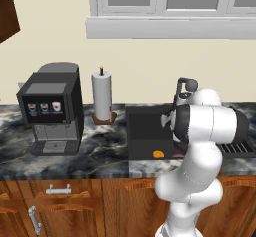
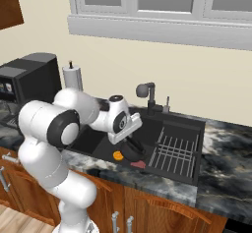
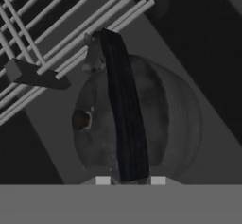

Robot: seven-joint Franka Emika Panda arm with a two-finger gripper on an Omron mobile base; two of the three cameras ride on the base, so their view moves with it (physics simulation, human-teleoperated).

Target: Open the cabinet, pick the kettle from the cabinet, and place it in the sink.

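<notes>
The squat dark kettle (image 3: 172, 119) sits low in the sink (image 2: 196, 125), its body right under the hand in the hand view. Its black arched handle (image 3: 125, 124) runs down between my two fingertips. My gripper (image 3: 130, 180) is shut on the near end of that handle. From the right base view the gripper (image 2: 129, 139) points down into the basin, with the kettle (image 2: 132, 151) directly below it beside the rack. In the left base view my arm hides the kettle, and the sink floor (image 1: 145, 136) shows to its left. A corner of the reddish-brown cabinet (image 1: 7, 12) shows at the upper left.
A wire rack (image 2: 175, 151) fills the sink's right half. An orange item (image 2: 117, 155) and a reddish one (image 2: 139, 164) lie on the basin floor at the front. The faucet (image 2: 146, 90) stands behind. A coffee machine (image 1: 52, 108) and paper towel roll (image 1: 102, 96) are on the counter to the left.
</notes>
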